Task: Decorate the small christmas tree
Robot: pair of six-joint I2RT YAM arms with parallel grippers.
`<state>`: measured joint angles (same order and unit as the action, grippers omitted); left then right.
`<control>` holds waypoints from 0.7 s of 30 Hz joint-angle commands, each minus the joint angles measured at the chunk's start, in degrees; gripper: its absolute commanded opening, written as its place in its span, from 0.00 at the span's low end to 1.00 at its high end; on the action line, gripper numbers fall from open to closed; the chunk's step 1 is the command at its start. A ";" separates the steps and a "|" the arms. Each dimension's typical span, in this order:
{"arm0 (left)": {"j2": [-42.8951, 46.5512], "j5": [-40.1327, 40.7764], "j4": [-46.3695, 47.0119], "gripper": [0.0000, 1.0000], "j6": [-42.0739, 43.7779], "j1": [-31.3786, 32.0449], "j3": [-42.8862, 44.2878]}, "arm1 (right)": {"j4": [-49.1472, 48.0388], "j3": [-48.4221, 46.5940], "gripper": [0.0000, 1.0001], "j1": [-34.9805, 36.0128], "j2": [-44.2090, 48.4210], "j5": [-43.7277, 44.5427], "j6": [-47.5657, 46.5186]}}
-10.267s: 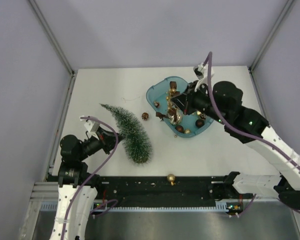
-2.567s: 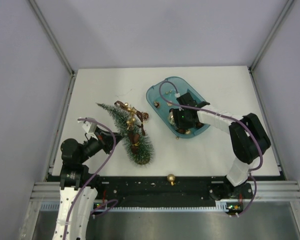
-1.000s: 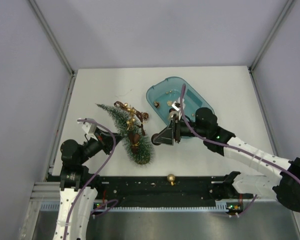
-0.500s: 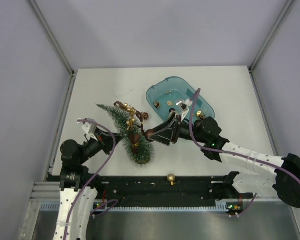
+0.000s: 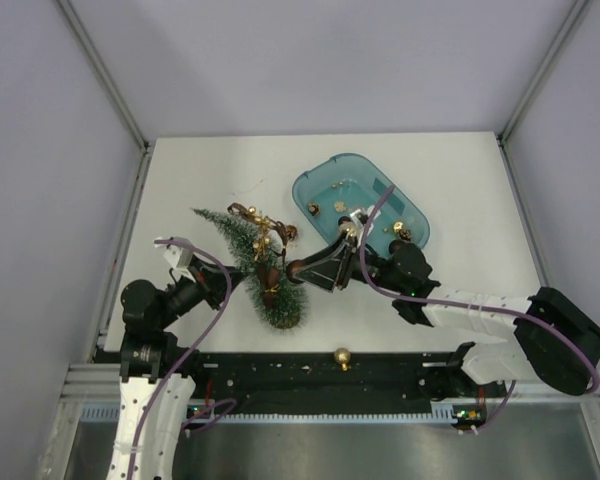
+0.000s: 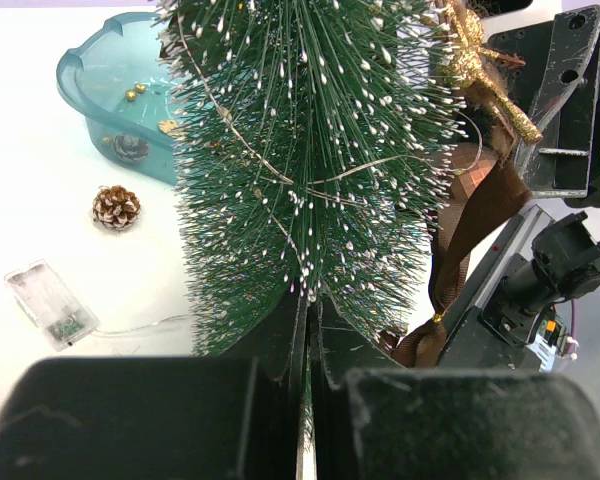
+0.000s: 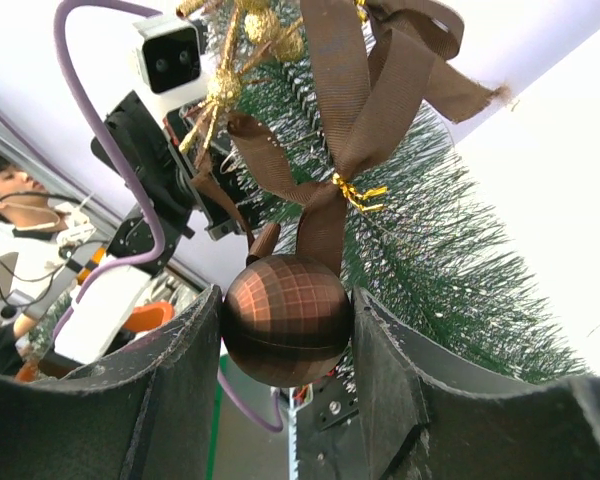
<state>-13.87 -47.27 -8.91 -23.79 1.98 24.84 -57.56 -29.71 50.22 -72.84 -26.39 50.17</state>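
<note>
The small christmas tree (image 5: 265,275) is held above the white table, tip to the far left, wide end near the front edge; brown ribbons (image 7: 365,95) and gold pieces hang on it. My left gripper (image 5: 227,282) is shut, fingertips (image 6: 298,325) buried in the tree's (image 6: 310,150) bristles, some pinched in the slit. My right gripper (image 5: 296,268) is beside the tree's right flank, shut on a brown faceted ball ornament (image 7: 285,320) that fills the gap between its fingers (image 7: 180,380). The ball (image 5: 293,268) touches the bristles and a ribbon end.
A teal tray (image 5: 310,185) with a few small gold and brown ornaments stands at the back right of the tree. A pine cone (image 6: 116,207) and a clear battery box (image 6: 50,300) lie on the table. A gold ball (image 5: 342,357) rests on the front rail.
My right gripper has carried the brown ball from beside the tray leftward up to the tree's flank. The left arm and the tree have stayed still.
</note>
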 commanded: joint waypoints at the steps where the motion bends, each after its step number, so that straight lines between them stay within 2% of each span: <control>1: 2.97 -0.37 1.17 0.00 0.68 0.13 -0.32 | -8.62 2.11 0.00 0.85 0.76 3.71 -1.30; 6: 2.88 -0.46 1.35 0.00 0.50 0.13 -0.41 | -11.60 4.40 0.00 0.76 0.51 6.35 -2.36; 13: 2.36 -0.63 1.44 0.00 0.41 0.13 -0.32 | -24.34 7.65 0.00 0.94 -5.46 8.20 2.20; 21: 2.44 -0.46 1.35 0.00 0.32 0.04 -0.23 | -31.55 5.90 0.00 1.29 -10.65 5.74 6.16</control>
<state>-13.72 -47.29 -9.06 -23.79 1.98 24.82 -72.25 -22.15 50.43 -82.11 -19.64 53.87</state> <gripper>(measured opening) 0.021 0.486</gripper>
